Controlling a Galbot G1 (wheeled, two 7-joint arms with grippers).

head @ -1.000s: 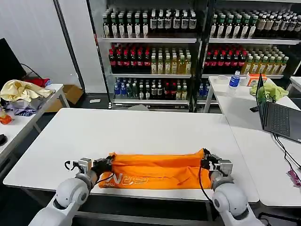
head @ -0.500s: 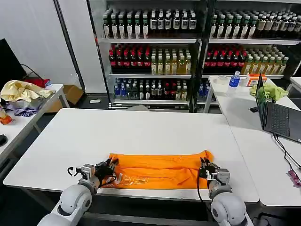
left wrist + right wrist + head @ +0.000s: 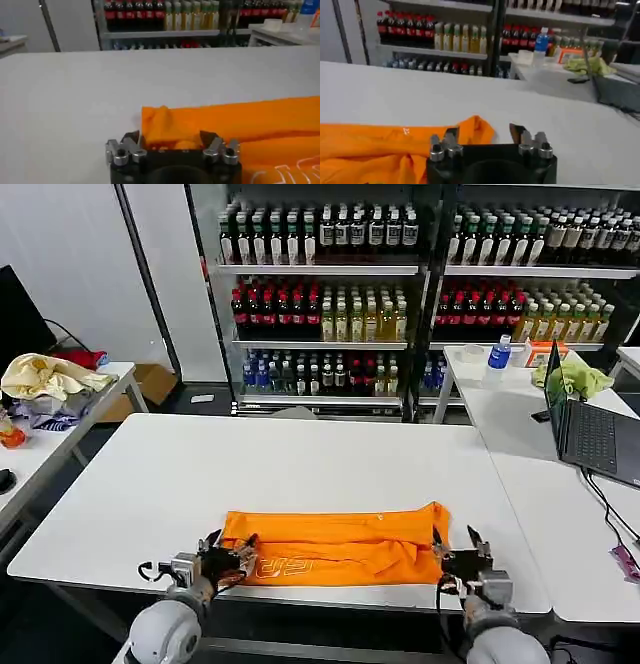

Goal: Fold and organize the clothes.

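Note:
The clothes are one bright orange T-shirt (image 3: 335, 542), folded into a long flat band near the front edge of the white table (image 3: 300, 459), with white lettering along its near hem. My left gripper (image 3: 228, 550) is open at the shirt's left end. In the left wrist view the left gripper (image 3: 170, 140) has its jaws spread wide, and the bunched corner of the shirt (image 3: 225, 120) lies just beyond them. My right gripper (image 3: 456, 544) is open at the shirt's right end. The right wrist view shows the right gripper (image 3: 485, 135) with the shirt (image 3: 380, 145) beside one finger, nothing held.
A side table at the left holds pale yellow and grey garments (image 3: 45, 374). The table at the right carries a laptop (image 3: 590, 434), a lime green cloth (image 3: 580, 377) and a water bottle (image 3: 498, 354). Shelves of drink bottles (image 3: 330, 314) stand behind.
Both grippers have let go of the shirt's ends and drawn back toward the table's near edge. The shirt has settled flat and lies in about the same place as before.

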